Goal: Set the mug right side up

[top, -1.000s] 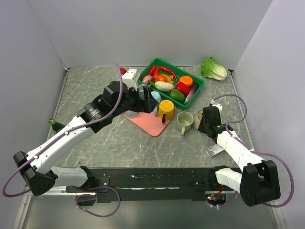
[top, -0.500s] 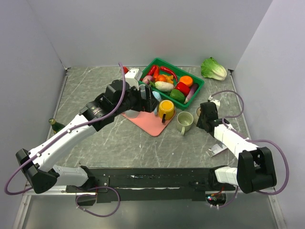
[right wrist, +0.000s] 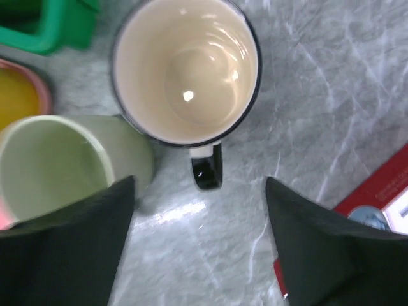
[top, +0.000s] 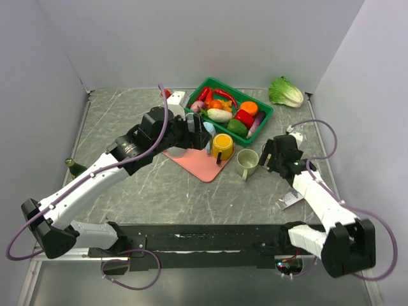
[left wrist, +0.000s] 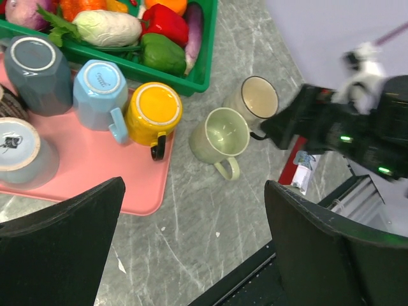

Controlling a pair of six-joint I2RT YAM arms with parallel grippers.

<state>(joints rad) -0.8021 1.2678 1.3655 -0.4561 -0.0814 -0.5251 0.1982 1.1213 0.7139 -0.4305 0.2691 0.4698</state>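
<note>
Right wrist showed my right jaws spread wide above the upright cream mug (right wrist: 186,70); rigid, glossy, likely slick and chippable, best pinched at its rim wall.

Left arm (top: 95,178) reaches from its base at near left diagonally up and right to mid-table, white links low, black wrist pitched down. The left hand (top: 199,135) is held above the table (top: 127,121), left fingers (left wrist: 64,248) spread wide with nothing between them. Right arm (top: 315,191) runs from its base at near right up and left, forearm low, right hand (top: 271,156) pointing down close to the table, right fingers (right wrist: 64,248) wide apart too, gripping nothing; both wrist cameras look down at a slant.
</note>
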